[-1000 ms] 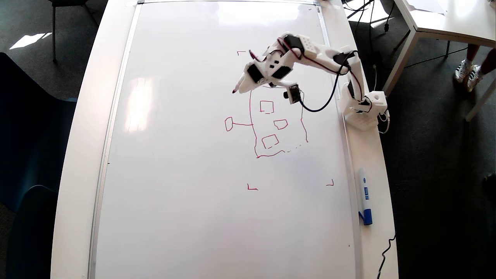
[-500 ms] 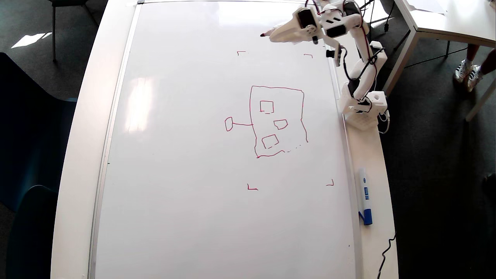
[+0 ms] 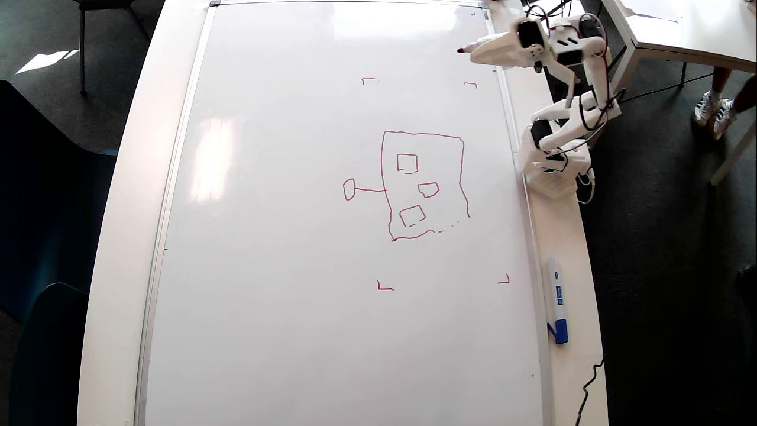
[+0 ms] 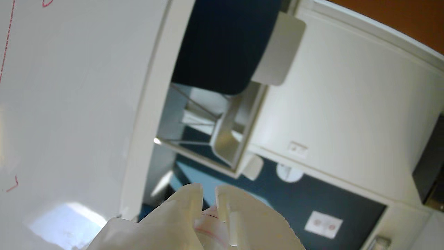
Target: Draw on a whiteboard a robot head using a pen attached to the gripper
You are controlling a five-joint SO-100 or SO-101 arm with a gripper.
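Overhead, the whiteboard (image 3: 284,236) fills most of the white tabletop (image 3: 124,236), its silver frame running down both long sides. Right of the board's centre sits the robot head (image 3: 423,184), a wobbly red rectangle holding three small squares, with a stalk reaching left to a small box. Four small red corner marks (image 3: 385,287) stand around it, well apart from the outline. At the far right corner the white arm (image 3: 569,127) is folded up above its base on the table's right rim. The gripper (image 3: 480,52) points left over the board's right frame, its fingers (image 4: 184,205) set narrowly around the pen (image 3: 468,48), whose dark red tip pokes out leftward. Near the right rim lies a blue-capped marker (image 3: 556,307).
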